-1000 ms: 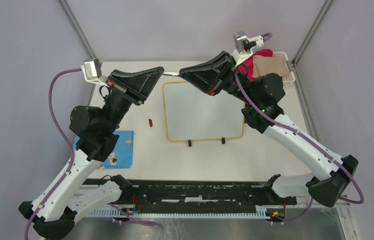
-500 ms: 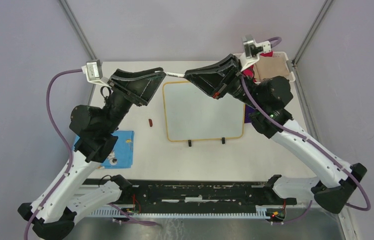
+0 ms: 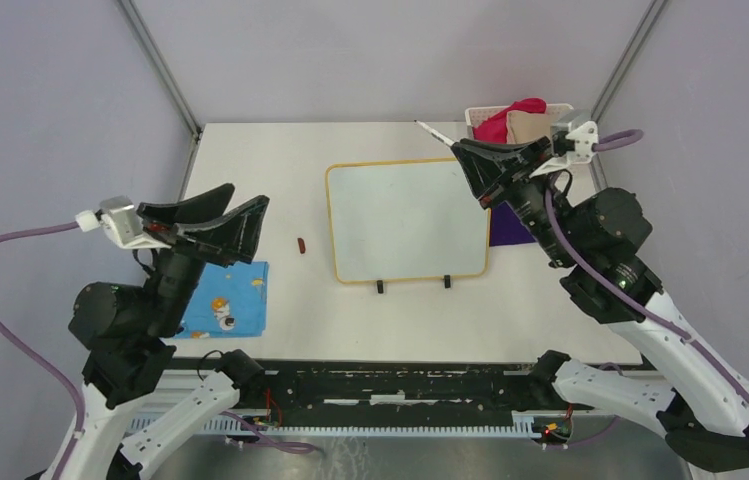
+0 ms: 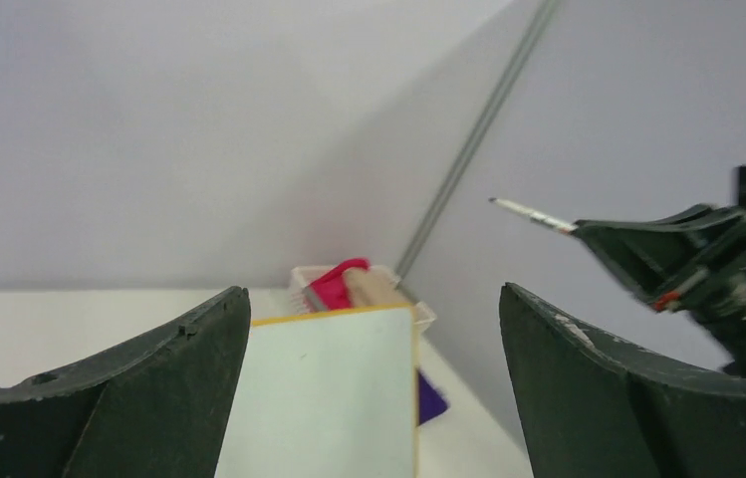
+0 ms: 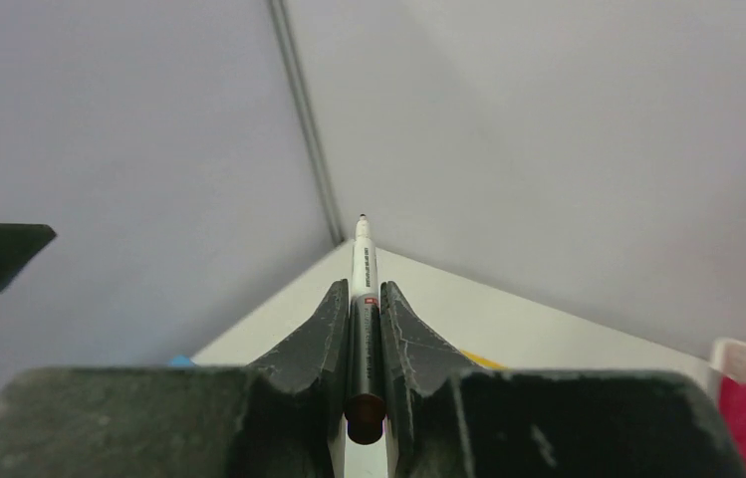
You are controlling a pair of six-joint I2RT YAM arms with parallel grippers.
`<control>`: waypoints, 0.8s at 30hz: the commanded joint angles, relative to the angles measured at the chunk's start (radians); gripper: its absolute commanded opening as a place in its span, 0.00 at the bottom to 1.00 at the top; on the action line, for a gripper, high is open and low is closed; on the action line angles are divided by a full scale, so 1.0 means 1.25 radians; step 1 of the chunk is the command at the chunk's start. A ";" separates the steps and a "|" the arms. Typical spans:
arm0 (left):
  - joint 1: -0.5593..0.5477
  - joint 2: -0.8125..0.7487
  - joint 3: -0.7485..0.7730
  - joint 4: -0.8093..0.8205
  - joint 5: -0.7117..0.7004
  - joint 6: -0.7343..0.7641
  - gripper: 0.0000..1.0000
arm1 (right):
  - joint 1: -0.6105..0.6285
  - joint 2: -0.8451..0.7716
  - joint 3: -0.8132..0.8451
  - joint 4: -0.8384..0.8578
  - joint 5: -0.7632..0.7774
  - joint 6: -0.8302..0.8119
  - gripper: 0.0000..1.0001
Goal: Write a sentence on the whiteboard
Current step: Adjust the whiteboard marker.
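Blue cloth (image 3: 232, 298) is lying left of the whiteboard (image 3: 408, 222), a little red thing (image 3: 301, 245) between them, all on the white table (image 3: 270, 165). The right gripper (image 3: 462, 152) is squeezing a pen (image 3: 436, 135); the left gripper (image 3: 248, 198) is gaping wide, empty.

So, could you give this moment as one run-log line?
left gripper: jaws open, empty | right gripper: jaws shut on marker, tip in air | whiteboard: blank, nothing written yet

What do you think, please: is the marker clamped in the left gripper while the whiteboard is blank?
Not quite: the marker is clamped in the right gripper, as the right wrist view shows; the left gripper stands open and empty. The whiteboard is indeed blank.
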 commanded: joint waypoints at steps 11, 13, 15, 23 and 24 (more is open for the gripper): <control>0.001 0.078 -0.151 -0.153 -0.144 0.139 1.00 | 0.334 0.127 -0.123 0.055 0.580 -0.337 0.00; 0.001 0.101 -0.172 -0.137 -0.210 0.133 1.00 | 0.333 0.120 -0.170 0.095 0.573 -0.344 0.00; 0.001 0.122 -0.193 -0.115 -0.283 0.115 1.00 | 0.328 0.109 -0.202 0.116 0.551 -0.339 0.00; 0.010 0.281 -0.125 -0.133 -0.338 0.066 1.00 | 0.181 0.038 -0.308 0.123 0.315 -0.205 0.00; 0.022 0.292 -0.116 -0.129 -0.329 0.066 1.00 | 0.177 0.028 -0.320 0.128 0.312 -0.206 0.00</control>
